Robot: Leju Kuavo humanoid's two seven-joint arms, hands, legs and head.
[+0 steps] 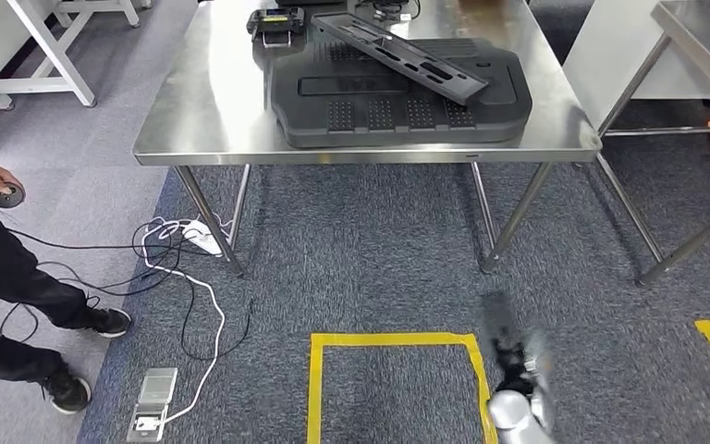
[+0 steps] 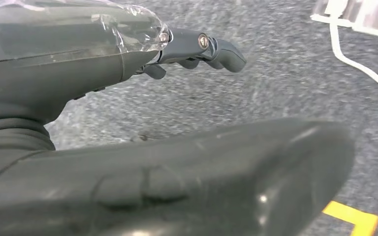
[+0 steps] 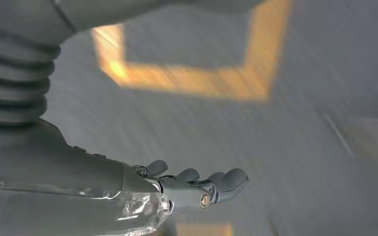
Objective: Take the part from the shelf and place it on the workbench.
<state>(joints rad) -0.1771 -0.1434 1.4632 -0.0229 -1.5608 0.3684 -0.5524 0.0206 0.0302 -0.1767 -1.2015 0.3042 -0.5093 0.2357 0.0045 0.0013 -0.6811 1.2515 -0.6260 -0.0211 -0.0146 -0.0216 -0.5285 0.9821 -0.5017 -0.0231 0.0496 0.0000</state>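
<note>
Black ribbed plastic part (image 1: 400,91) lies flat on workbench (image 1: 194,129).

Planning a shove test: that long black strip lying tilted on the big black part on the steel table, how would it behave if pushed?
The long black strip rests slanted on the big black part, so it would likely slide or pivot easily. It looks like stiff moulded plastic, probably light. Its flat shape makes rolling unlikely.
</note>
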